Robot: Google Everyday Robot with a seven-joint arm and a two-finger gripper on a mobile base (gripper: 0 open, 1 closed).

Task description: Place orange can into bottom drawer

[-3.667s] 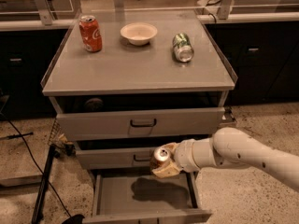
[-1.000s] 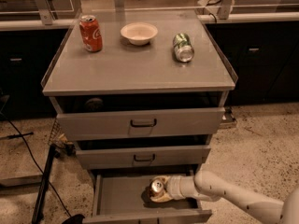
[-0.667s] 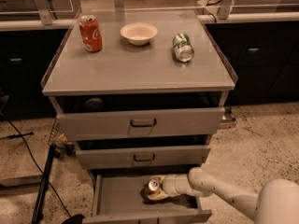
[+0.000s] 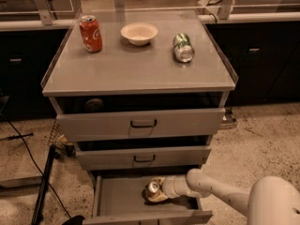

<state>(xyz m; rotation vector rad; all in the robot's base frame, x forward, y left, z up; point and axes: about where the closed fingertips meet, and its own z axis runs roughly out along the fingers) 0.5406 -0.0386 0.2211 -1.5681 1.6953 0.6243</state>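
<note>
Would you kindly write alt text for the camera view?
The end effector holds the orange can inside the open bottom drawer. On the cabinet top are an upright red can, a bowl and a toppled green can.

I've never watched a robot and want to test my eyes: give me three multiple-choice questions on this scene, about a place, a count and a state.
1. Where is the orange can? A in the top drawer; B in the bottom drawer; C on the floor.
2. How many cans are on the cabinet top? A one; B two; C three.
3. How does the green can lie? A on its side; B upright; C crushed flat.
Answers: 1 B, the gripper holds it inside that open drawer. 2 B, the red can and the green can. 3 A, its silver end faces forward.
</note>
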